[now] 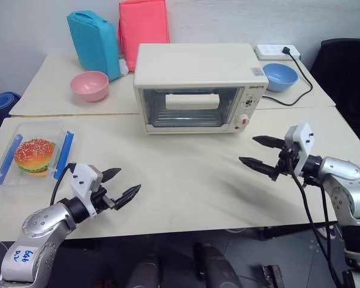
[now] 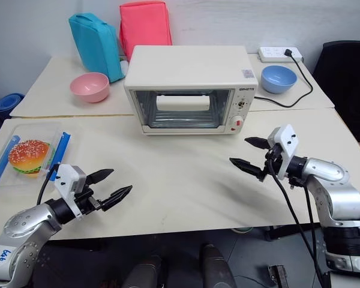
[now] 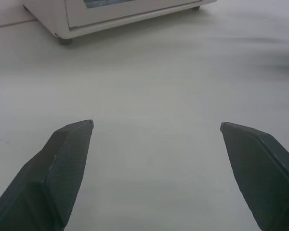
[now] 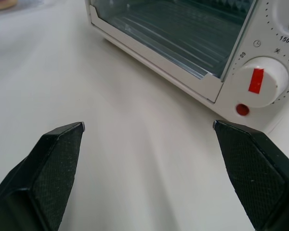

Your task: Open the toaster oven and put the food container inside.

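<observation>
The cream-white toaster oven (image 1: 195, 87) stands at the table's middle back, its glass door shut with the white bar handle (image 1: 192, 101) across it and a white knob with a red mark on its right panel. The food container (image 1: 31, 157), a clear box with blue clips and a toy hamburger inside, lies at the left edge of the near table. My left gripper (image 1: 119, 185) hovers open over the table near the front edge, right of the container. My right gripper (image 1: 258, 152) is open too, in front of and right of the oven, pointing left. The oven's lower right corner (image 4: 216, 77) fills the background in the right wrist view.
A pink bowl (image 1: 89, 85) sits back left, a blue bowl (image 1: 279, 77) back right beside a white power strip (image 1: 277, 52) with a black cable. Blue (image 1: 94, 43) and pink (image 1: 143, 24) bags lean behind the oven. A dark chair (image 1: 347, 66) stands at the right.
</observation>
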